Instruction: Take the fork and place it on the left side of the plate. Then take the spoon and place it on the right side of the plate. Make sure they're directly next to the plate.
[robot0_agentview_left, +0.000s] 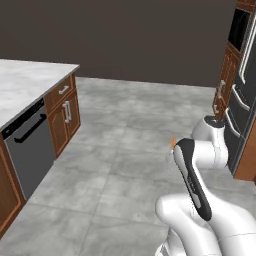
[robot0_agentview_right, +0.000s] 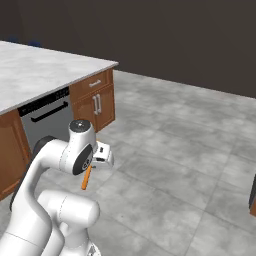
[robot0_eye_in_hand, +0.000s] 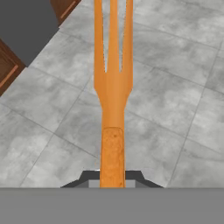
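My gripper (robot0_eye_in_hand: 113, 177) is shut on the handle of the orange fork (robot0_eye_in_hand: 113, 87), whose tines point away from the hand over the grey tiled floor. From the right base, the fork (robot0_agentview_right: 87, 178) hangs slanted beneath the hand, held by the gripper (robot0_agentview_right: 95, 161) well off the counter. In the left base view a small orange tip of the fork (robot0_agentview_left: 173, 143) peeks out beside the arm's wrist. The plate and the spoon are out of view.
A marble-topped counter (robot0_agentview_right: 35, 70) with wooden drawers (robot0_agentview_left: 64, 107) and a dark dishwasher front (robot0_agentview_left: 31, 145) stands on the left. Tall dark appliances in wooden cabinets (robot0_agentview_left: 237, 100) line the right. Open tiled floor (robot0_agentview_right: 185, 150) lies between them.
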